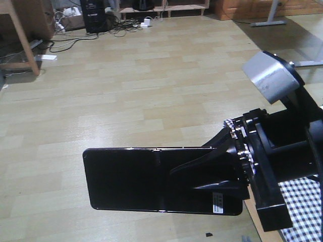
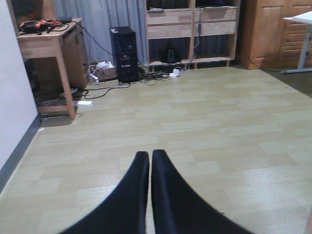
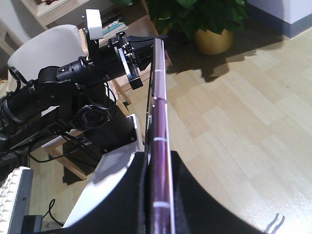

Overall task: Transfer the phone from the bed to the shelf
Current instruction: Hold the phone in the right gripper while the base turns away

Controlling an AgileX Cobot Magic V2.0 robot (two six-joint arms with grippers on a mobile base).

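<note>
The phone (image 1: 136, 176) is a glossy black slab with a middle crease and a white sticker near its right end. It hangs flat-faced above the wooden floor, and my right gripper (image 1: 174, 171) is shut on that right end. In the right wrist view the phone (image 3: 158, 97) shows edge-on, pinkish, clamped in the right gripper (image 3: 158, 155). A strip of the bed's (image 1: 303, 201) checked sheet shows at the lower right. My left gripper (image 2: 149, 153) is shut on nothing, pointing over bare floor. The light wood shelf (image 2: 190, 29) stands against the far wall.
A wooden desk (image 2: 48, 44), a black PC tower (image 2: 124, 53) and loose cables (image 2: 112, 83) line the far left. A brown wardrobe (image 2: 273, 34) and a white table leg (image 2: 304, 44) are at the right. The left arm (image 3: 73, 73), a grey chair (image 3: 44, 48) and a potted plant (image 3: 209, 29) are close by.
</note>
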